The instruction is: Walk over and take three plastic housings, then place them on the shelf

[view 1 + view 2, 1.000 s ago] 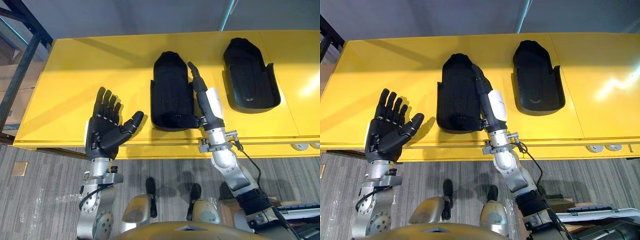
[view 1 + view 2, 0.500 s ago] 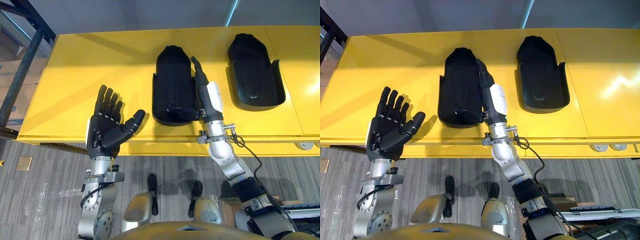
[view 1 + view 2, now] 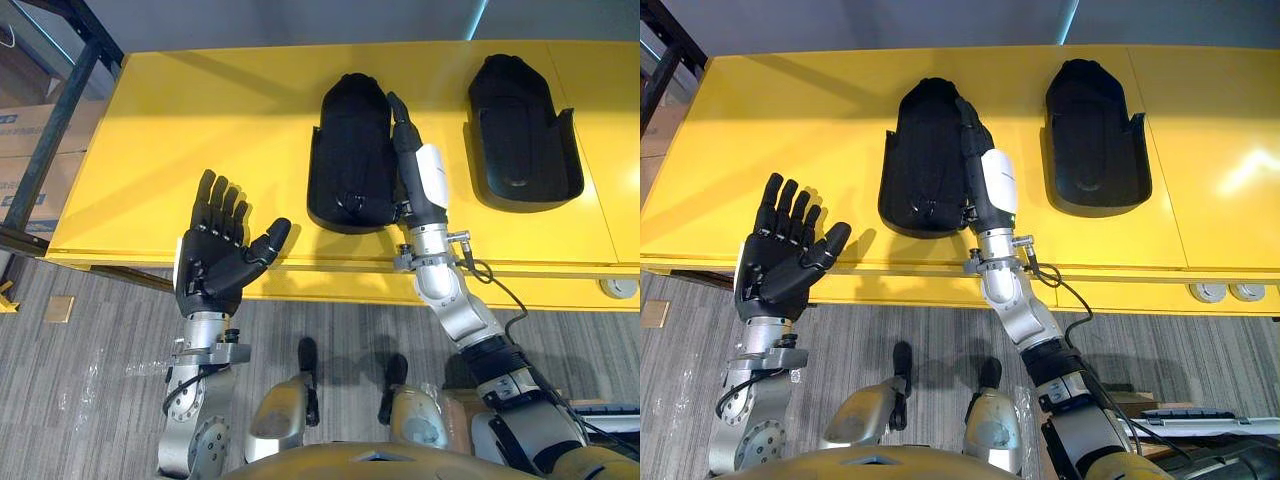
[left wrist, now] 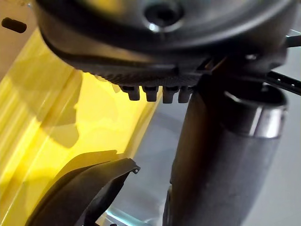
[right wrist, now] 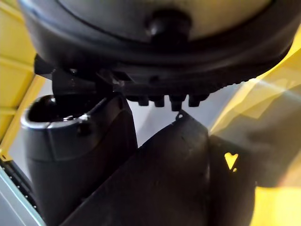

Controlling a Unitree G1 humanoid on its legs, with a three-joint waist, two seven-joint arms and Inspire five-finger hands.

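Observation:
Two black plastic housings lie on the yellow table (image 3: 200,120): the nearer housing (image 3: 350,150) in the middle and a second housing (image 3: 522,125) to its right. My right hand (image 3: 418,175) lies edge-on along the nearer housing's right side, fingers straight and touching it, its black thumb reaching over it. In the right wrist view that housing (image 5: 169,183) shows just past the thumb (image 5: 70,155). My left hand (image 3: 215,255) hovers open, palm up, over the table's front edge, left of the housing and apart from it. The housing's (image 4: 75,193) edge shows in the left wrist view.
A dark metal shelf frame (image 3: 60,100) stands at the table's left end, with cardboard boxes (image 3: 25,150) behind it. The table's front edge (image 3: 320,282) runs just before both wrists. Round sockets (image 3: 1220,292) sit in the table's front at the far right.
The whole picture has shifted, so the camera moved. My right hand stays against the nearer housing's right side, and the left hand keeps its open pose.

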